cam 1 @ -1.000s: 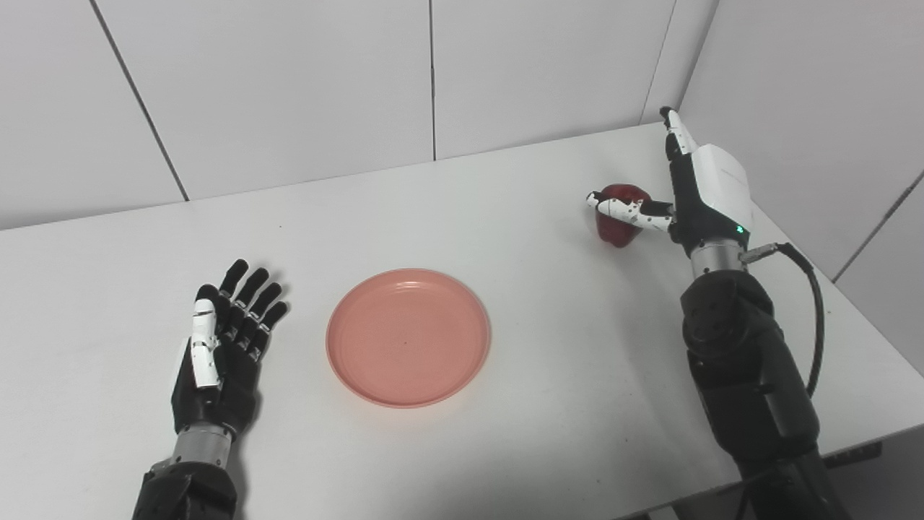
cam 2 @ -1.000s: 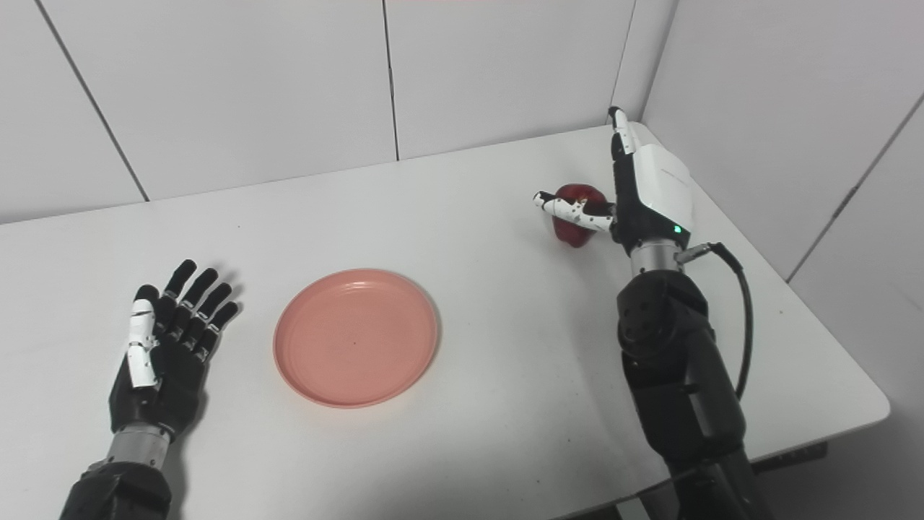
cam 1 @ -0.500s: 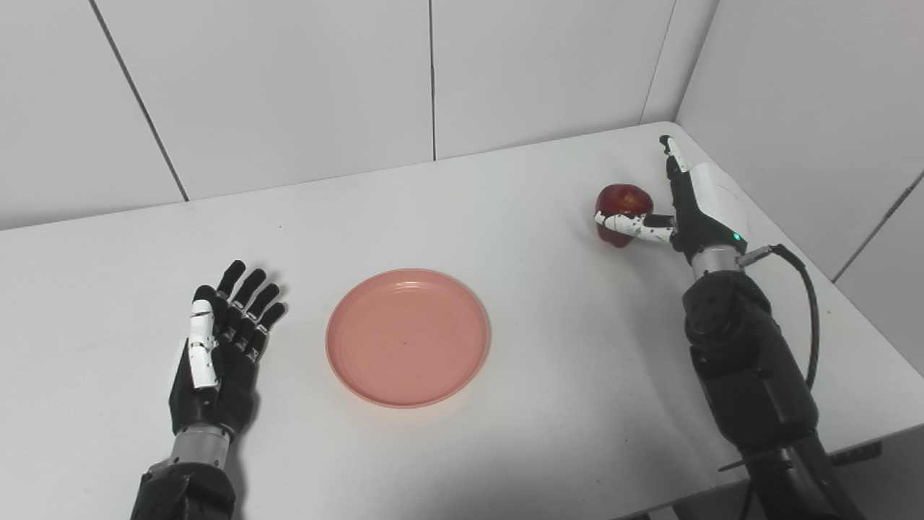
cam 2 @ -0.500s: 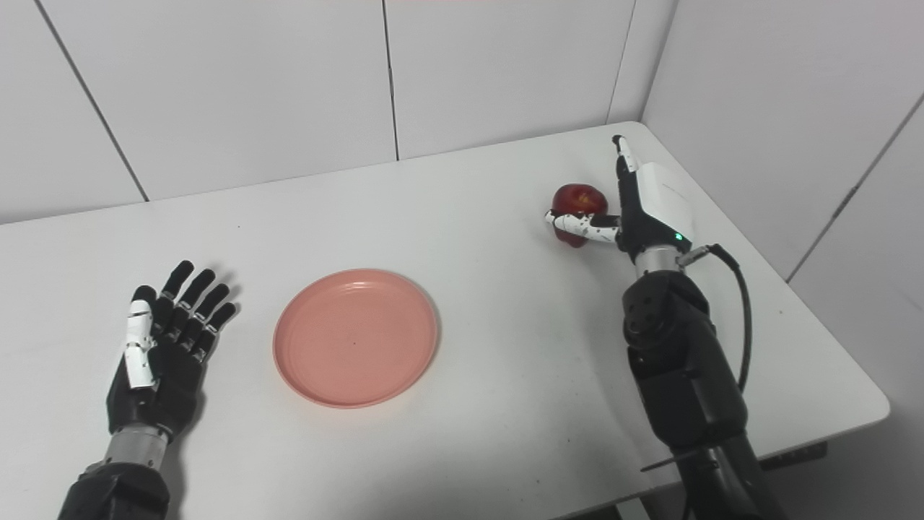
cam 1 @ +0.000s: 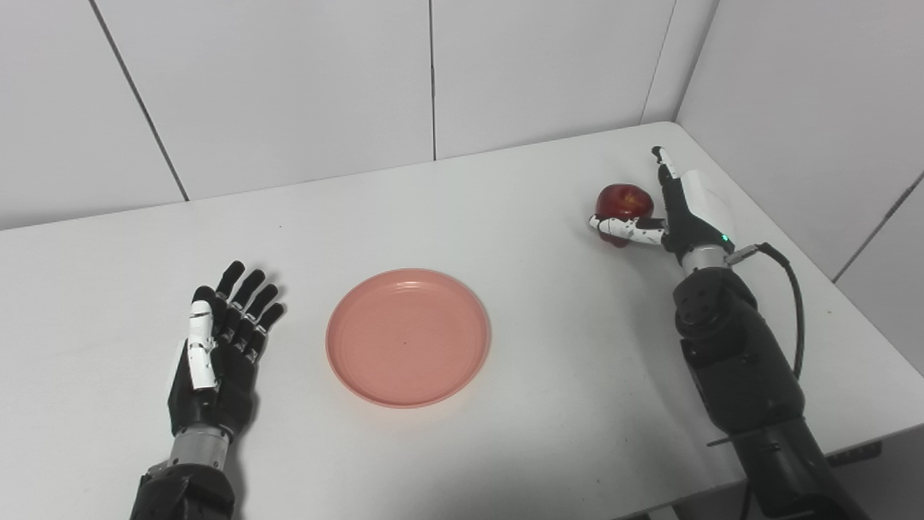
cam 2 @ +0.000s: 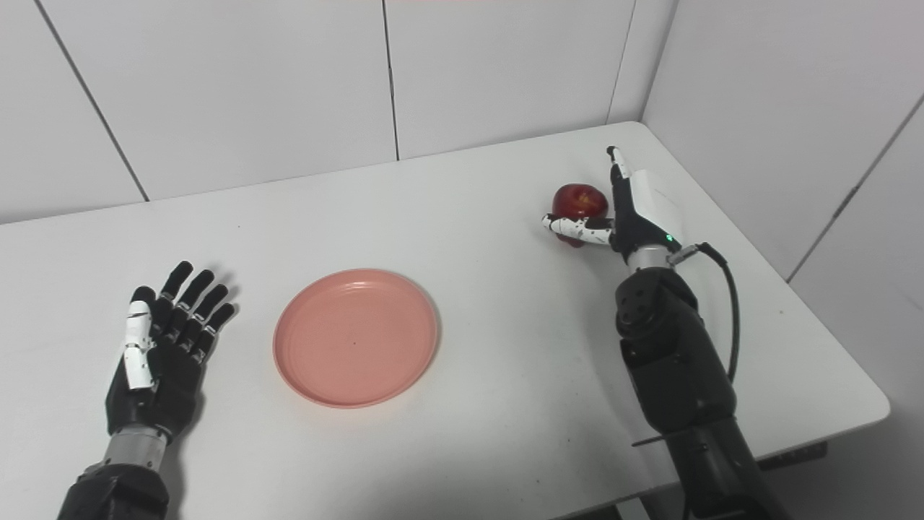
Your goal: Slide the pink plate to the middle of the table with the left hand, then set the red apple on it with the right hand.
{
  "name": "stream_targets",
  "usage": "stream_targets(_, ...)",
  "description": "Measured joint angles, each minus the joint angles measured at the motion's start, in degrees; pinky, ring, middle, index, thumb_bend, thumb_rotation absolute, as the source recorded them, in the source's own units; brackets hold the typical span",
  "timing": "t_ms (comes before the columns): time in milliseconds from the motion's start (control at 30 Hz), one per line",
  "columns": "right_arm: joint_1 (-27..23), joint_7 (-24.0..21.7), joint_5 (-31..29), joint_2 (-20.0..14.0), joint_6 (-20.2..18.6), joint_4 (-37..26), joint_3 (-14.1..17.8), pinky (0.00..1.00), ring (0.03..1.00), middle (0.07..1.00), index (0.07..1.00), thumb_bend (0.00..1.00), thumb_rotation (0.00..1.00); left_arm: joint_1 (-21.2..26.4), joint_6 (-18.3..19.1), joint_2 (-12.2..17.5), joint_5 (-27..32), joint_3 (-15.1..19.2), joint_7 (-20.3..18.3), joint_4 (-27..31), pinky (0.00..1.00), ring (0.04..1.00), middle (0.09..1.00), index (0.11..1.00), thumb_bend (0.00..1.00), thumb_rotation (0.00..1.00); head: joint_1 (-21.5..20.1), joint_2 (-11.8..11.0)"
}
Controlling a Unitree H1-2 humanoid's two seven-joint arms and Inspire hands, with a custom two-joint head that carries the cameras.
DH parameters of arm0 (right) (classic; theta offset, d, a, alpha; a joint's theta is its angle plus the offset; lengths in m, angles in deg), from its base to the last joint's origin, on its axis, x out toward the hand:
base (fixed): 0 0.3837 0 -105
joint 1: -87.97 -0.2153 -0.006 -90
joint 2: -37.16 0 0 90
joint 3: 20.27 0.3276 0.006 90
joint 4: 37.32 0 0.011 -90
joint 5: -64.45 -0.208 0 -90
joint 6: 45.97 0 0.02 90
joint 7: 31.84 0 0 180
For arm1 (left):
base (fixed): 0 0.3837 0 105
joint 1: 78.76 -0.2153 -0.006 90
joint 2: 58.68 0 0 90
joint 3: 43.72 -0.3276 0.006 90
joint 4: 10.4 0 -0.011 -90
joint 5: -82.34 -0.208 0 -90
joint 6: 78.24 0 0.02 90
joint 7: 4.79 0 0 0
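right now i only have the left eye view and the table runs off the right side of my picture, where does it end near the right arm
Observer: The right eye view shows it: the table ends in a rounded near-right corner, well out past the right arm.
Operator: any room between the arm and that edge
Observer: Yes. Bare tabletop runs unbroken beside the forearm all the way down to that corner. Only the cable loops out over it, and the loop stays inside the edge.
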Motion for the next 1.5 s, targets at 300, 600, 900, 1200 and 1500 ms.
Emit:
stream_targets(300,-1.67,0.79,-1.05,-0.18,0.01,1.44,-1.22,0.73,0.867,0.929,0.938,1.0,0.48,-0.05,0.47,0.0,-0.04,-0.08,0.04,0.28,0.88,0.885,0.899,0.891,0.41,1.0,0.09,0.35)
stream_targets(600,-1.78,1.04,-1.97,-1.0,0.01,2.05,-1.81,0.73,0.86,0.914,0.917,1.0,0.48,-0.1,0.79,-0.01,-0.05,-0.05,0.08,0.48,0.88,0.883,0.898,0.89,0.41,1.0,0.35,0.53)
stream_targets(900,-1.99,1.5,-2.22,-1.76,0.21,2.95,-3.21,0.74,0.858,0.908,0.908,0.99,0.47,-0.33,1.15,0.0,-0.33,-0.34,0.09,0.99,0.88,0.887,0.901,0.889,0.41,1.0,0.44,0.62)
stream_targets(1200,-3.58,1.48,-3.17,-2.3,0.21,3.72,-3.54,0.74,0.854,0.9,0.899,0.98,0.45,-0.39,1.42,-0.04,-0.29,-0.37,0.14,1.14,0.88,0.887,0.9,0.892,0.41,1.0,0.53,0.53)
stream_targets(1500,-3.66,2.12,-5.28,-2.79,0.78,5.49,-3.5,0.73,0.836,0.869,0.859,0.94,0.35,-0.39,1.43,-0.16,-0.46,-0.47,0.39,1.19,0.88,0.88,0.895,0.886,0.41,1.0,0.88,0.44)
